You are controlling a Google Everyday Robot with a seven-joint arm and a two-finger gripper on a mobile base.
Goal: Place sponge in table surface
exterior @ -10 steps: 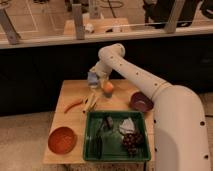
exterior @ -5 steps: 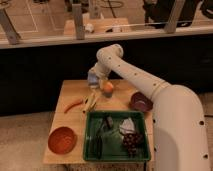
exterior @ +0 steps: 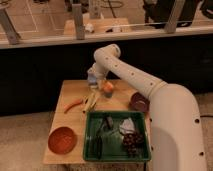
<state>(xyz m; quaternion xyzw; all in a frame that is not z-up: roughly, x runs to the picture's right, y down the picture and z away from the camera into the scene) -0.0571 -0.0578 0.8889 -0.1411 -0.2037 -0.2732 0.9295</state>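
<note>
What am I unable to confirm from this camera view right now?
- The sponge: at the gripper, over the table surface's far edge; the arm hides whether it rests down.
- The dark items in the green tray: too small to identify.
- The table's far-right corner: behind the arm.

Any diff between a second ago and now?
The arm has shifted a little to the left. The tool stays low over the far part of the table surface, with the blue-grey sponge at it. The carrot, the orange bowl, the purple bowl and the green tray are where they were.
</note>
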